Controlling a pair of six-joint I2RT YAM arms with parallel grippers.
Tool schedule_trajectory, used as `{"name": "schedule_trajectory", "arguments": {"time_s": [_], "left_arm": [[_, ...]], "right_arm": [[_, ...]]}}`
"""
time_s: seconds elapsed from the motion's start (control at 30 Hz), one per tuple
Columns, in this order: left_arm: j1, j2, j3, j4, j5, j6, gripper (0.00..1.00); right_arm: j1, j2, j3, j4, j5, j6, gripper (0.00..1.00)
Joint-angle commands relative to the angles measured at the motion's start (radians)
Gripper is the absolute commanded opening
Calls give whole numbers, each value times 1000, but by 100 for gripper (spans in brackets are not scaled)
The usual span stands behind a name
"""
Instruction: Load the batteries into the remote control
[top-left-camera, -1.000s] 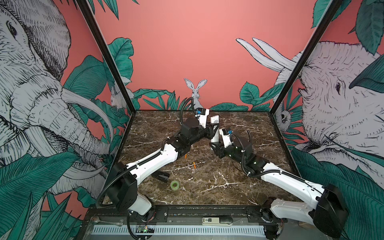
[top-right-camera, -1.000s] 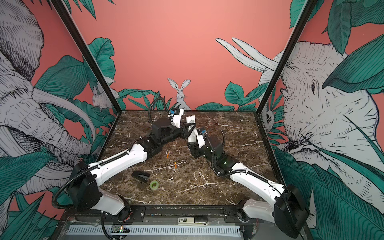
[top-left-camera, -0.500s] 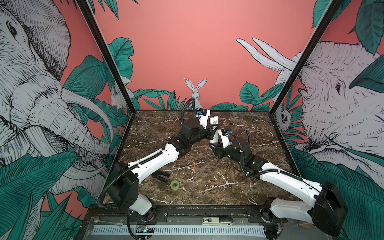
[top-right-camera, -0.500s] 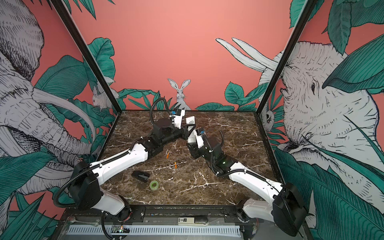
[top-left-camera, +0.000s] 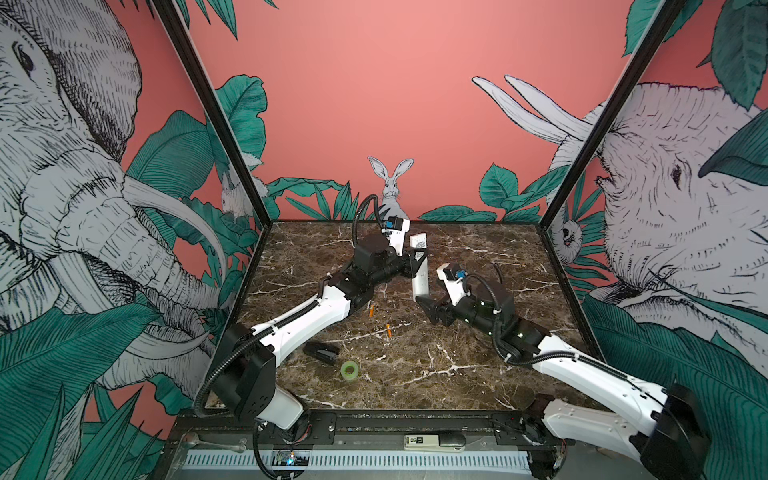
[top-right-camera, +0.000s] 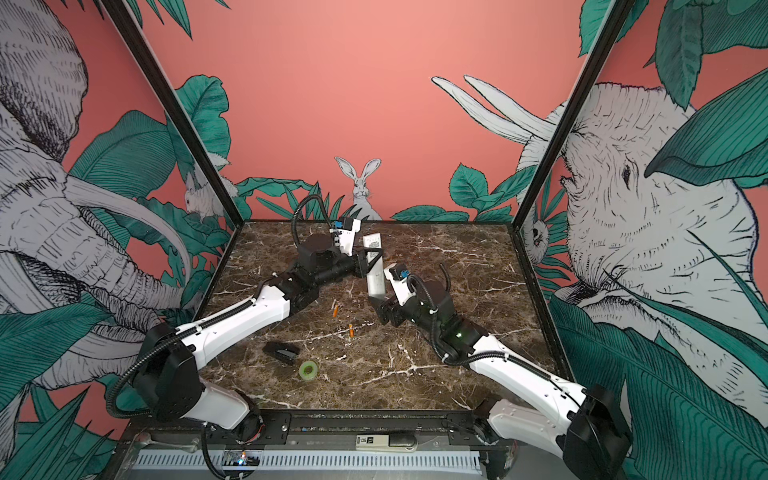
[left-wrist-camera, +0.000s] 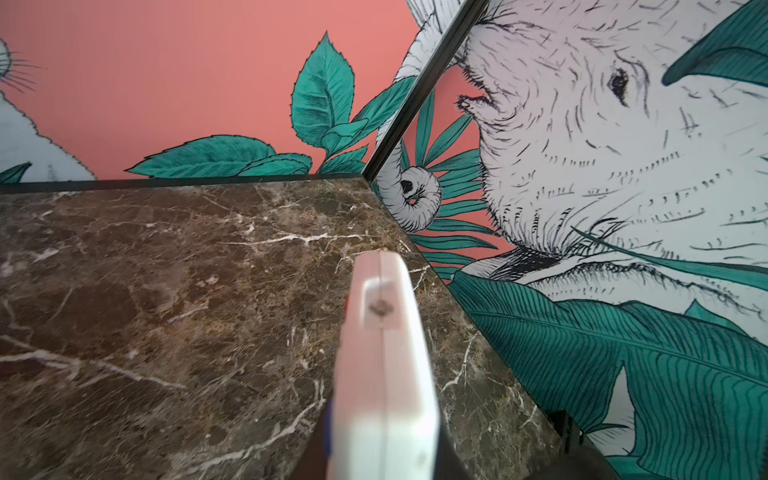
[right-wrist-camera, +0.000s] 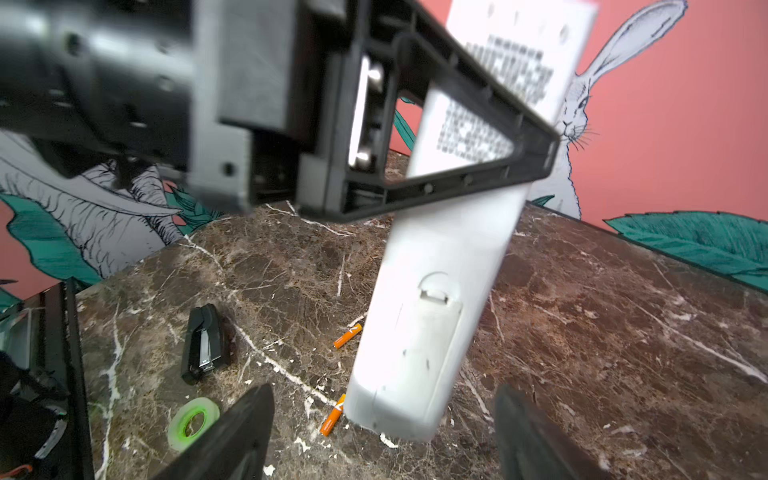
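Marble tabletop (top-left-camera: 478, 365) inside mural walls (top-left-camera: 374, 104) holds 2 batteries (top-left-camera: 372, 310); left gripper (top-left-camera: 417, 255) pinches remote control (top-left-camera: 420, 284), right gripper (top-left-camera: 430, 310) spread.

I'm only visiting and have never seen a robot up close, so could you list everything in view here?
remote control: one, white, held up off the table, back facing the right wrist camera
batteries: two, orange, lying on the table between the arms
stapler: one, black, on the table beside the left arm
tape roll: one, green, on the table toward the front
device: one, white with a black end, on the front rail
table: one, brown marble
left gripper: one, black, shut on the remote control
right gripper: one, black, open at the remote's lower end
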Motion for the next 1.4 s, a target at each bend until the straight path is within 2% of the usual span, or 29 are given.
{"name": "schedule_trajectory", "arguments": {"time_s": [0.0, 0.03, 0.27, 0.43, 0.57, 0.7, 0.9, 1.03, 1.37], "left_arm": [[25, -64, -18, -25, 73, -14, 0], [30, -70, -19, -42, 86, -11, 0], [50, -127, -22, -180, 162, 56, 0], [59, -179, -45, -251, 221, 105, 0], [67, -211, -79, -264, 240, 108, 0], [80, -236, -122, -215, 271, 77, 0], [86, -268, -147, -205, 294, 70, 0], [94, -261, -148, -211, 318, 67, 0], [98, -231, -166, -137, 447, 22, 0]], "right_arm": [[7, -68, -26, -36, -61, -126, 89], [8, -88, -31, -50, -84, -158, 99], [9, -120, 6, -174, -190, -288, 99], [9, -107, 25, -159, -246, -301, 99], [10, -64, 76, -176, -241, -312, 99], [11, -32, 122, -191, -290, -325, 98], [24, -2, 179, -233, -303, -358, 95], [61, 30, 214, -293, -290, -428, 93], [132, 58, 239, -348, -215, -521, 87]]}}
